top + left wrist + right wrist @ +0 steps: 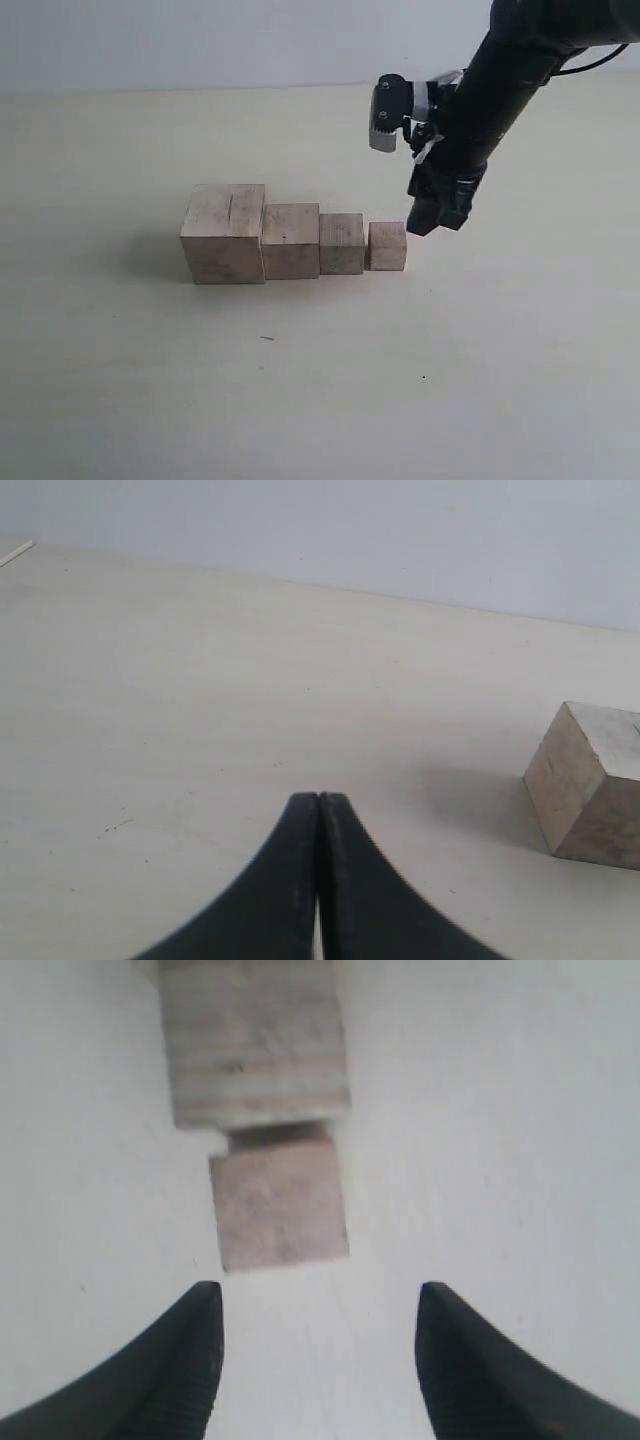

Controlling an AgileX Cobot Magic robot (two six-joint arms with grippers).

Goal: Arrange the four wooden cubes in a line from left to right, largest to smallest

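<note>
On the tabletop, mid-frame, I see the largest cube, second cube, third cube and smallest cube side by side, left to right. My right arm slants down from upper right, right fingers spread and empty just beside the smallest; left fingers pressed together

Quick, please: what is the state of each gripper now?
Left gripper: closed, holding nothing.
Right gripper: open, empty, near the smallest pale beige wooden cube.

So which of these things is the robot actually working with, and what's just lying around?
In the job: largest cube, second cube, third cube, smallest cube, the open right gripper.
Just around: the shut left gripper, the table, a small dark mark on it.
</note>
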